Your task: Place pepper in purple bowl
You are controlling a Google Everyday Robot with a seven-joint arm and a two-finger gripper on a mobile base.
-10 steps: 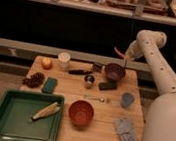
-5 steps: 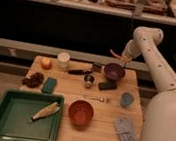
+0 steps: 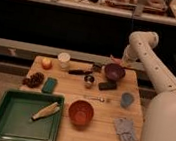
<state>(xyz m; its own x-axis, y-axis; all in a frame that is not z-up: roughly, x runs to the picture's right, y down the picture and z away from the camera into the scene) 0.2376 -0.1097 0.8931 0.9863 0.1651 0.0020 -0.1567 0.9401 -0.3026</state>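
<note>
The small dark purple bowl (image 3: 114, 72) stands at the back right of the wooden table (image 3: 101, 133). My gripper (image 3: 117, 62) hangs just above the bowl's far rim, at the end of the white arm (image 3: 149, 60) that reaches in from the right. A small orange-red tapered pepper (image 3: 113, 59) sticks out from the gripper to the left. The gripper is shut on it and holds it just above the bowl.
Back row: a round orange fruit (image 3: 46, 63), a white cup (image 3: 63, 59), a black tool (image 3: 79, 72). A metal cup (image 3: 89, 80), a blue cup (image 3: 126, 100), a grey cloth (image 3: 124, 130) and a red-orange bowl (image 3: 81, 112) are nearby. A green tray (image 3: 0, 129) holds a corn cob (image 3: 46, 110).
The gripper with the pepper has moved down and a little left, from above and right of the purple bowl to just over its far rim.
</note>
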